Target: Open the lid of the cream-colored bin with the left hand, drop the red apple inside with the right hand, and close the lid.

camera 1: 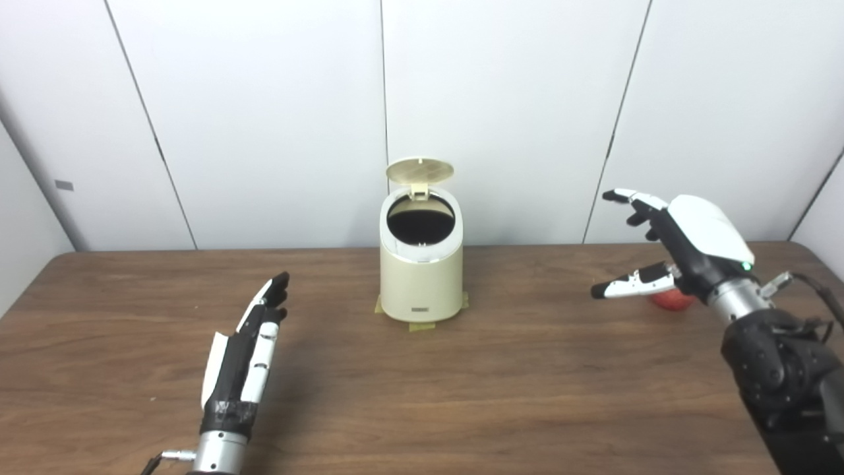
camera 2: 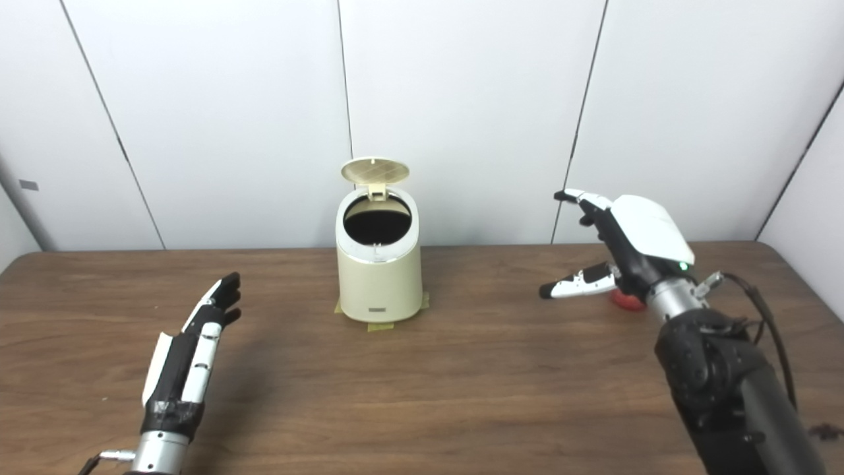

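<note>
The cream-colored bin [camera 1: 421,277] stands at the back middle of the table, its round lid [camera 1: 420,170] tipped up and its dark inside showing. The red apple [camera 1: 672,301] lies on the table at the right, mostly hidden behind my right hand [camera 1: 679,244]. That hand hovers above and in front of the apple, open, fingers spread, holding nothing. My left hand [camera 1: 250,349] is low over the table at the front left, open with fingers straight, well apart from the bin.
Yellow tape patches [camera 1: 422,326] mark the bin's foot on the wooden table [camera 1: 461,396]. White wall panels close the back. The table's right corner [camera 1: 814,254] is rounded, near my right arm.
</note>
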You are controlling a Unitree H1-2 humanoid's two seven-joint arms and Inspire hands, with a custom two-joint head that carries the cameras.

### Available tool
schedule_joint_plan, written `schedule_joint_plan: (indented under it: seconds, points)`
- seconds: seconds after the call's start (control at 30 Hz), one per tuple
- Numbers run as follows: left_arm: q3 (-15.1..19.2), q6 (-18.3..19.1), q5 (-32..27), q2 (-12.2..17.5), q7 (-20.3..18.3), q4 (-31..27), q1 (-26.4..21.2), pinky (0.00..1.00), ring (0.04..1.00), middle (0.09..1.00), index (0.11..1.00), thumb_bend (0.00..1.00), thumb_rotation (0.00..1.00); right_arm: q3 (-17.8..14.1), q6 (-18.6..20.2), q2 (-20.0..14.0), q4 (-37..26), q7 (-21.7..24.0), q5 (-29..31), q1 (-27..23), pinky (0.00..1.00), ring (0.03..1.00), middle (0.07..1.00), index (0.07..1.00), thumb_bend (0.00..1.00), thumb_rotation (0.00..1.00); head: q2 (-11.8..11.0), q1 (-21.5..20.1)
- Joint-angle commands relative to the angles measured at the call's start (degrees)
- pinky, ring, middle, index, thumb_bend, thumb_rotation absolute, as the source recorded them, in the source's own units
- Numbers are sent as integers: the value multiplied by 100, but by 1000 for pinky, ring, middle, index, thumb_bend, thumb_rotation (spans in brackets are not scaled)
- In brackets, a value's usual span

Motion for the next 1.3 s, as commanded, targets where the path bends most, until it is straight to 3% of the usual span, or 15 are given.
schedule_joint_plan:
  seconds: [0.0,0.17,0.27,0.53,0.67,0.8,0.93,1.27]
  points:
    - [5,-272,-88,-21,-49,-55,31,921,949,954,941,212,912,67,267,-224,-102,531,-245,-467,613,860,915,848,1000,224,8,-9]
    - [5,-301,-36,-10,-16,30,37,918,951,956,943,206,950,445,312,-484,589,1210,-627,-1045,580,878,954,842,1000,213,30,-12]
    - [12,-311,15,-12,25,74,34,899,944,950,934,216,934,683,292,-579,1243,1530,-763,-1467,636,921,963,850,1000,230,42,-30]
    - [15,-287,98,-133,163,130,-35,902,951,955,929,205,893,755,-43,-468,2746,1029,-518,-1711,712,947,963,852,967,213,21,28]
    - [13,-335,248,-133,212,161,-42,896,948,954,926,184,890,985,-324,-431,3643,803,-473,-1801,737,950,971,855,914,145,9,16]
    - [11,-289,282,-158,215,82,-10,905,949,953,920,184,887,1329,-758,-418,4534,572,-458,-1994,703,954,968,857,934,212,36,43]
    - [13,-275,317,-162,217,48,7,907,947,949,921,189,892,1339,-1041,-405,4843,363,-253,-2037,669,884,946,850,954,218,62,50]
    - [15,-290,182,-183,130,40,25,886,944,951,925,187,909,1377,-958,-361,4971,347,-124,-2034,704,896,950,841,949,183,69,76]
